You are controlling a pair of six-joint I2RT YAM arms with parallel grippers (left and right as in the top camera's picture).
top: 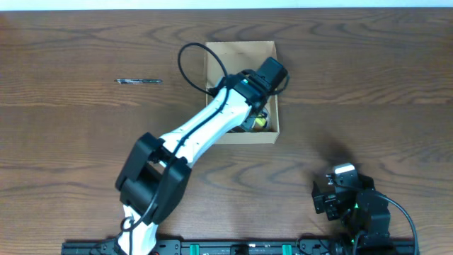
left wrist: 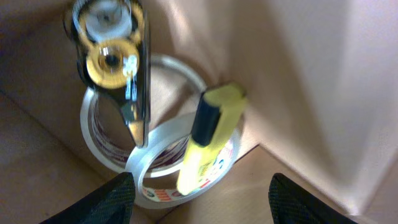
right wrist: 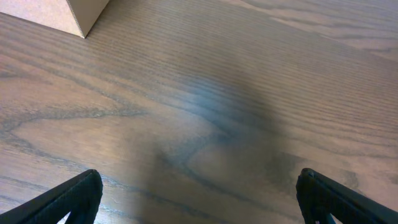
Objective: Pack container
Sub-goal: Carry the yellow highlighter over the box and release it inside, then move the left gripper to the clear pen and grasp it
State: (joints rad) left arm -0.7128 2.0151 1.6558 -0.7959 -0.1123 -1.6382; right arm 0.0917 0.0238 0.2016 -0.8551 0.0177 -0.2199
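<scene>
The tan cardboard container point(top: 241, 53) stands open at the table's middle back. My left gripper point(top: 260, 113) is over it. In the left wrist view the gripper point(left wrist: 202, 199) is open and empty above the box floor point(left wrist: 267, 180). Just ahead of it lie two clear tape rolls point(left wrist: 158, 165), a yellow highlighter point(left wrist: 208, 137) leaning on them, and a black-and-yellow correction tape dispenser point(left wrist: 118, 62) with its tip over the rolls. My right gripper point(top: 338, 190) is open and empty over bare table point(right wrist: 205, 124) at the near right.
A thin dark pen point(top: 139, 81) lies on the table left of the container. A corner of the container point(right wrist: 62, 15) shows at the top left of the right wrist view. The left arm's black cable point(top: 191, 53) loops over the box's left wall.
</scene>
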